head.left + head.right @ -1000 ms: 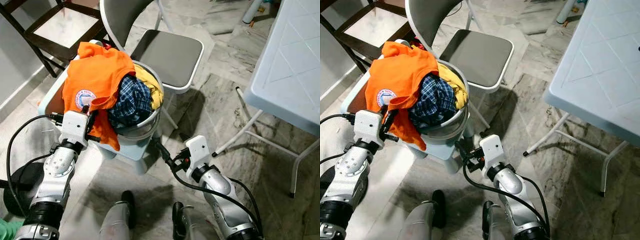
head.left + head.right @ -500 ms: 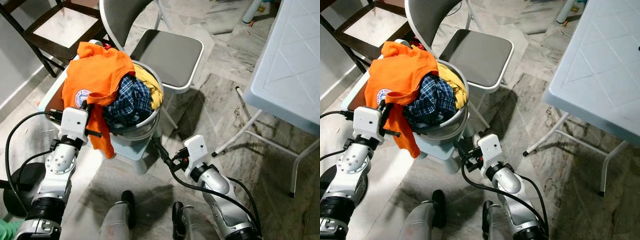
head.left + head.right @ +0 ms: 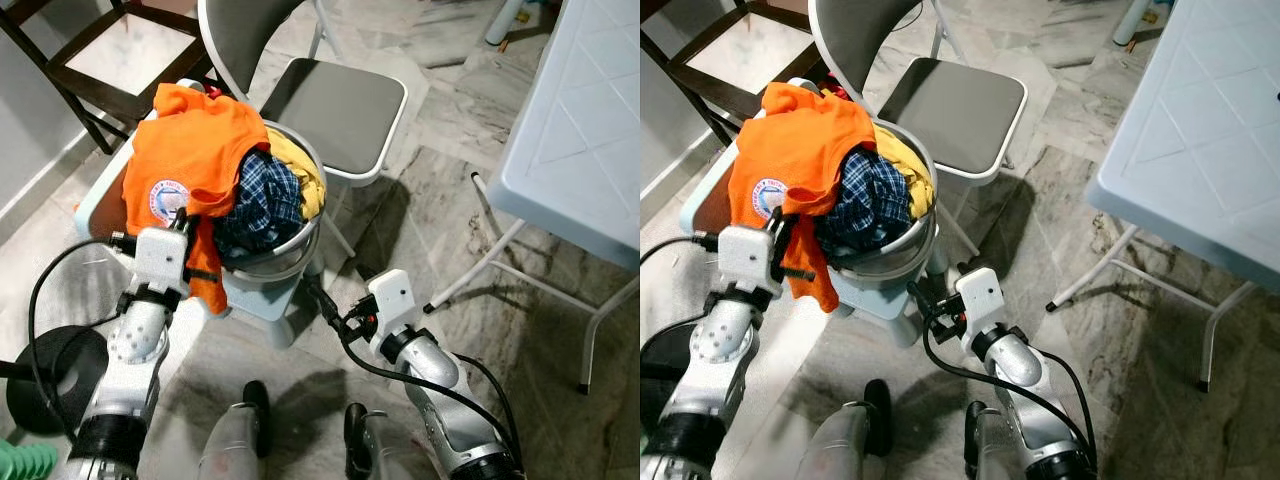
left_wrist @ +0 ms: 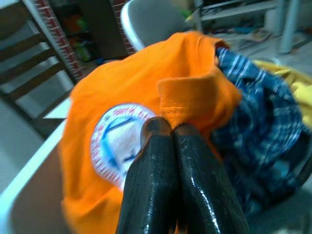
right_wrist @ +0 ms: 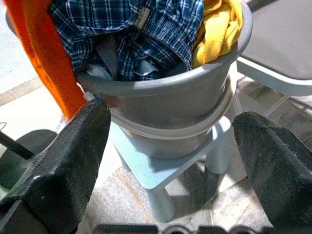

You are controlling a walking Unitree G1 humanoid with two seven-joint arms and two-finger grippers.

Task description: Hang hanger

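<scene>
A floor of grey veined marble slabs is seen beneath everything, smooth and mottled. To the robot's right a white moulded plastic table with a raised diamond pattern stands on thin white metal legs. Ahead, a folding chair with a flat dark grey seat and curved white frame is set, and beside it, to the left, a dark wooden chair with a pale seat. Before the folding chair, a round grey plastic tub with a thick rolled rim is set on a small pale blue plastic stool with stubby round legs. The tub is heaped with soft, crumpled clothes: a bright orange cotton T-shirt with a round printed badge is draped over the near-left rim and hangs down outside the wall, a blue and white checked shirt is bunched in the middle, and a yellow garment is tucked against the far side. No hanger can be made out. The left gripper is clenched, its glossy black fingers pressed together on a stitched fold of the orange T-shirt. The right gripper is held low before the tub, its rounded black fingers spread wide apart and grasping nothing.
</scene>
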